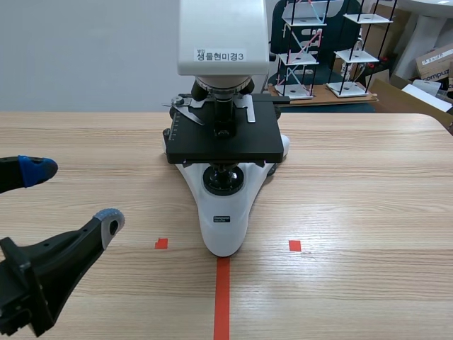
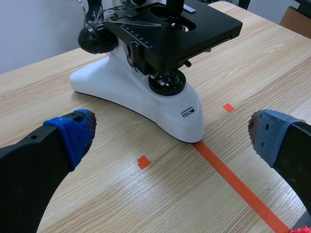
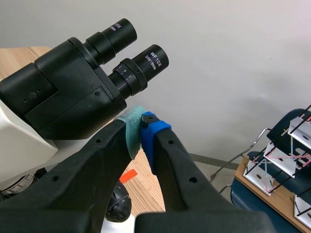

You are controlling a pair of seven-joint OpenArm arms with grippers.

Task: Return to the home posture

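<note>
A white and black microscope [image 1: 225, 212] stands at the table's middle, its black stage [image 1: 225, 142] above the base. My left gripper [image 1: 73, 196] hangs low at the near left, open, nothing between its blue-padded fingers [image 2: 73, 136]. From the left wrist view the microscope's base [image 2: 146, 99] lies just ahead of that gripper. My right gripper [image 3: 141, 128] is shut on nothing, pads pressed together, raised close beside the microscope's black head [image 3: 58, 92], just under the two eyepieces [image 3: 141, 65]. The right arm does not show in the scene view.
The wooden table [image 1: 354, 198] carries an orange tape line [image 1: 222, 297] and two small tape squares near the microscope's foot. Behind the far edge stand white-and-black rack models [image 1: 304, 49] and cardboard boxes [image 1: 435, 64].
</note>
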